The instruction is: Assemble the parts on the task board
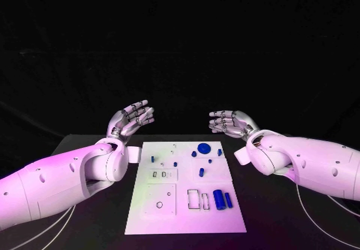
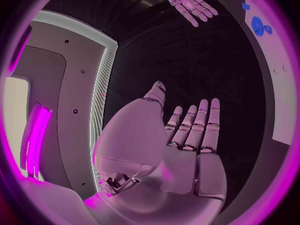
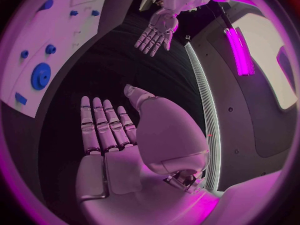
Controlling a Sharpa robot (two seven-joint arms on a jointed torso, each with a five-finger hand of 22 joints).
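The white task board [image 1: 161, 216] lies in the middle of the black table. Blue parts sit on it: a round disc [image 1: 203, 146] near its far edge, small pegs [image 1: 152, 158] around it, and two cylinders [image 1: 219, 199] at its near right. My left hand [image 1: 132, 119] hovers beyond the board's far left corner, fingers spread, holding nothing. My right hand [image 1: 231, 123] hovers beyond the far right corner, also spread and holding nothing. In the left wrist view my left hand [image 2: 187, 135] has straight fingers; the right wrist view shows my right hand [image 3: 109, 130] the same, with the disc [image 3: 40, 76] beside it.
The board has rectangular slots [image 1: 193, 199] and round holes [image 1: 159, 204] in its near half. Black table [image 1: 90, 229] surrounds the board on both sides. My two white forearms [image 1: 67, 177] flank the board.
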